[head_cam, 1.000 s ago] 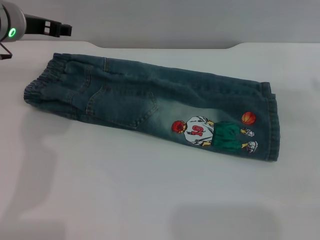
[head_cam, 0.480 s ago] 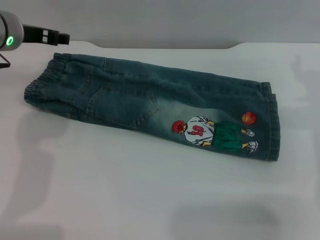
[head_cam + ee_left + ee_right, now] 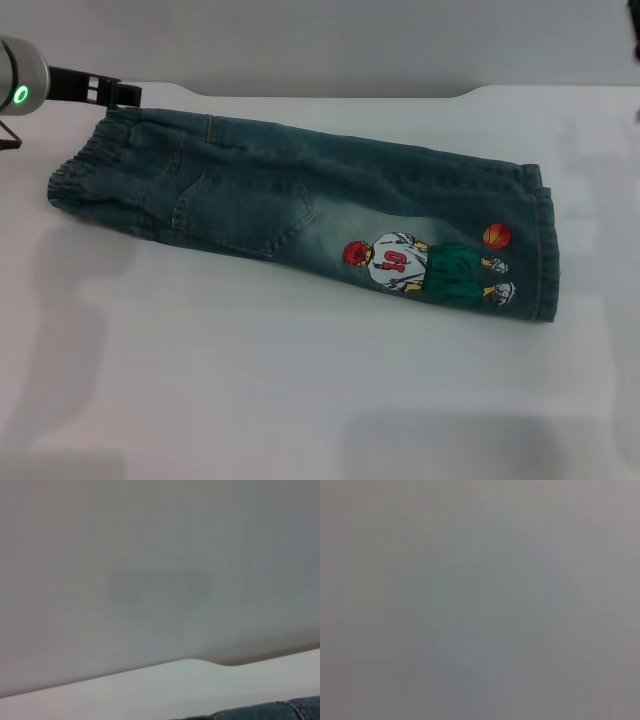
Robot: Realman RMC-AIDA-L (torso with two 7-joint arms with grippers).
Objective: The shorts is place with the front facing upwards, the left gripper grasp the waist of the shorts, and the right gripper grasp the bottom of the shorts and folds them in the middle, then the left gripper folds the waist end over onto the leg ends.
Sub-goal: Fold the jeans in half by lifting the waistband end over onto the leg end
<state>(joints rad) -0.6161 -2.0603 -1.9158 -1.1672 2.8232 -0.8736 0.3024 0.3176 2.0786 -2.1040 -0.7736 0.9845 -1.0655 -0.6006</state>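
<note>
The shorts (image 3: 300, 205) lie folded lengthwise on the white table (image 3: 300, 400), with the patch pocket and the cartoon basketball-player print facing up. The ruched waist (image 3: 85, 170) is at the left. The bottom of the shorts (image 3: 545, 250), the stitched leg ends, is at the right. My left gripper (image 3: 125, 93), a black claw on a silver arm with a green ring light (image 3: 19, 95), hovers at the waist's far corner. A strip of denim (image 3: 265, 712) shows in the left wrist view. The right gripper is out of view.
A grey wall (image 3: 320, 40) rises behind the table's far edge. A dark sliver (image 3: 636, 40) shows at the head view's upper right edge. The right wrist view shows only a blank grey surface.
My left gripper has come down and slightly left, from above the table's far edge to the waist's far corner. The dark sliver at the upper right edge is new. The shorts have not moved.
</note>
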